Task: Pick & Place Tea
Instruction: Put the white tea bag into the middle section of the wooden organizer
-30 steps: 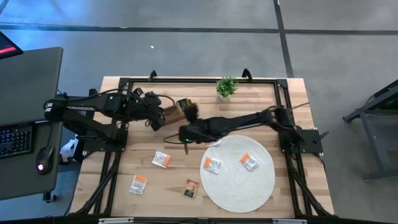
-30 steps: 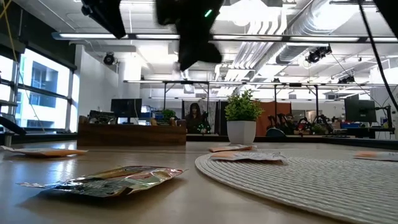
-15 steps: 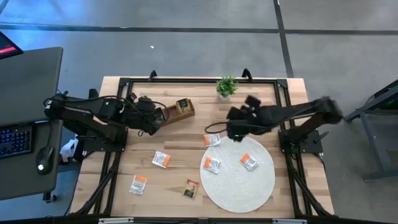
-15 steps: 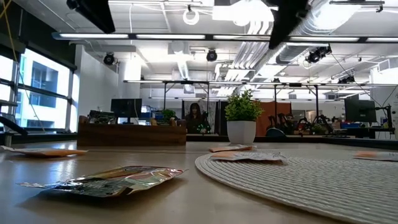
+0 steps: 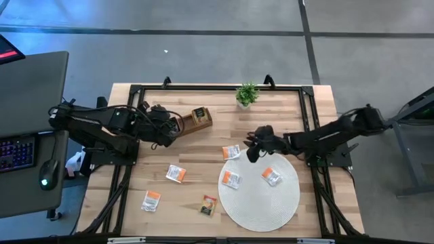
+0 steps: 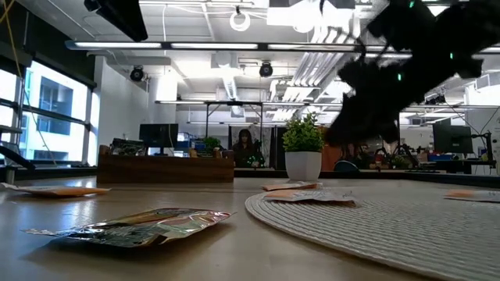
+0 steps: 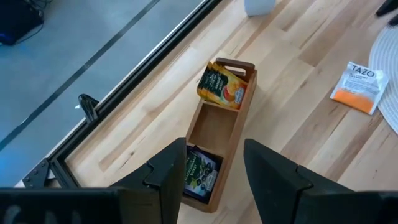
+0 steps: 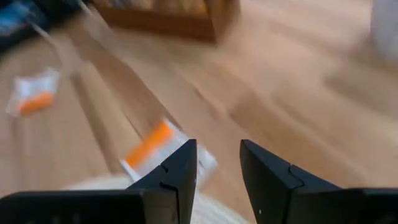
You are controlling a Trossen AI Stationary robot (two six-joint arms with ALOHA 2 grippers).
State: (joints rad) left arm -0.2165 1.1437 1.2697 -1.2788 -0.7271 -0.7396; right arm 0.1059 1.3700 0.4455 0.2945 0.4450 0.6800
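Here, flat square tea sachets (image 5: 231, 152).

Plant: small green potted plant (image 5: 247, 94) at the table's far edge
Mat: round woven mat (image 5: 260, 200) (pale)
Tray: wooden tray (image 5: 192, 120)

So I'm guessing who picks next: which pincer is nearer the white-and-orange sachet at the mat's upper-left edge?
Right. The right pincer hangs beside the white-and-orange sachet; the left pincer sits over the wooden tray.

Pale wooden table (image 5: 285, 108), smooth matt; ribbed woven mat (image 5: 278, 203); glossy crinkled foil sachet (image 6: 137, 226).
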